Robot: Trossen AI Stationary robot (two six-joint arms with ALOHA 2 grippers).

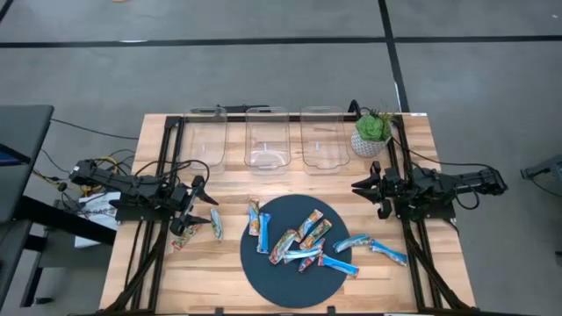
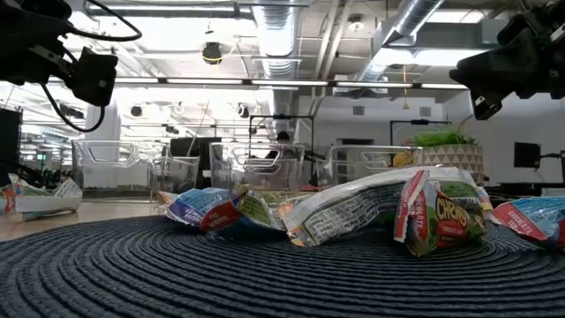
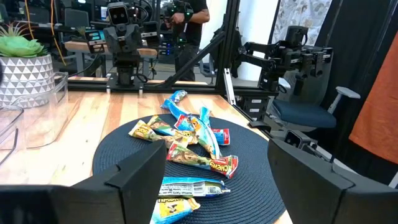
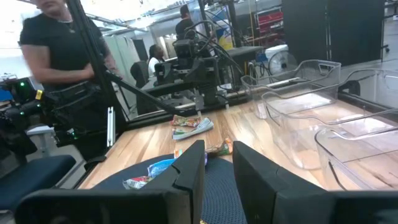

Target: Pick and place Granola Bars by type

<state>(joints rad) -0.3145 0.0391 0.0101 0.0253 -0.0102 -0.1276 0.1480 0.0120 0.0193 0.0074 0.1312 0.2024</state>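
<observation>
On the round dark mat (image 1: 263, 281) at the table's (image 1: 421, 140) front lie most of the bars (image 1: 299, 239), blue and multicoloured wrappers overlapping in a loose heap; two more (image 1: 198, 230) lie on bare wood just left of the mat, and two blue ones (image 1: 369, 246) trail off its right edge; three clear bins (image 1: 267, 136) stand empty in a row at the back, beside a potted plant (image 1: 371, 132). Left pincer (image 1: 198, 204) hovers above the table near the two stray bars, its jaws spread wide and holding nothing; right pincer (image 1: 367, 186) hovers by the right rail with jaws nearly closed, also empty, so neither arm has yet committed to a bar. To do the pick well, I judge it best to start with the outliers, which lie flat and apart from the heap; come down across a bar's narrow width, not its length, since the shiny wrapper looks slippery; avoid the heap until it thins, lest two come up together; keep one type to one bin.
</observation>
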